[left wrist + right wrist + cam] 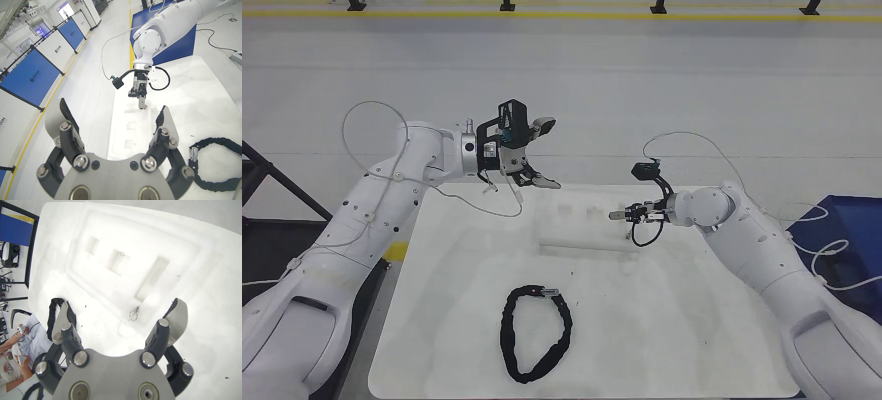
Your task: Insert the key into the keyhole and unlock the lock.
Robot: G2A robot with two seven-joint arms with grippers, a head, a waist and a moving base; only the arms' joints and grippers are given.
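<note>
A black fabric-covered chain lock [535,331] lies looped on the white table, its metal lock end [194,153] at the loop's far side. A small key on a ring [133,314] rests on the white foam block [582,228], beside its long recess. My right gripper [618,214] hovers open just above the key at the block's right end, with the key between and ahead of its fingertips [66,312]. My left gripper [545,154] hangs open and empty above the table's far left corner, well clear of the lock [213,164] and pointing toward the block.
The foam block [117,279] has three rectangular recesses; a thin loose ring [122,254] lies in the middle one. The white table [692,330] has free room around the lock. A blue cabinet [842,225] stands past the table's right edge.
</note>
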